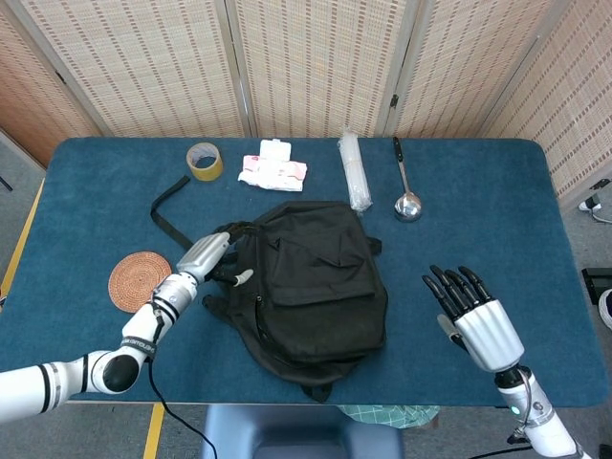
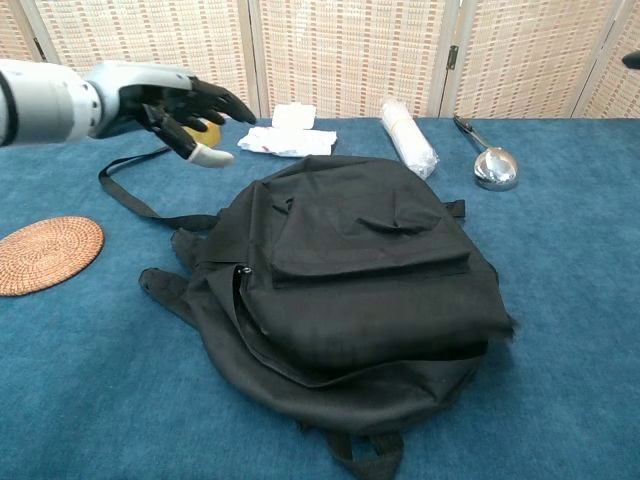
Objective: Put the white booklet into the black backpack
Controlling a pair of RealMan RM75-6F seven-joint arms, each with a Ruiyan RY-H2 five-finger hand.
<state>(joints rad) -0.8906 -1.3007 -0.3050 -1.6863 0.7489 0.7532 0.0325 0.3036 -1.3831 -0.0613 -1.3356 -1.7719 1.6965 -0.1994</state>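
The black backpack [image 1: 311, 282] lies flat in the middle of the blue table [image 1: 497, 220], its top flap down over the opening; it fills the chest view [image 2: 350, 290]. The white booklet is hidden from both views. My left hand [image 1: 206, 256] hovers just left of the backpack with fingers spread and nothing in it; in the chest view it hangs above the strap [image 2: 165, 105]. My right hand [image 1: 473, 311] is off to the right of the backpack, fingers apart and empty, well away from it.
A woven coaster [image 1: 140, 281] lies left of my left hand. Along the far edge sit a tape roll [image 1: 204, 161], a wipes packet [image 1: 273, 169], a plastic sleeve of cups [image 1: 355, 170] and a metal ladle [image 1: 405, 191]. A loose black strap [image 1: 167, 215] trails left of the backpack.
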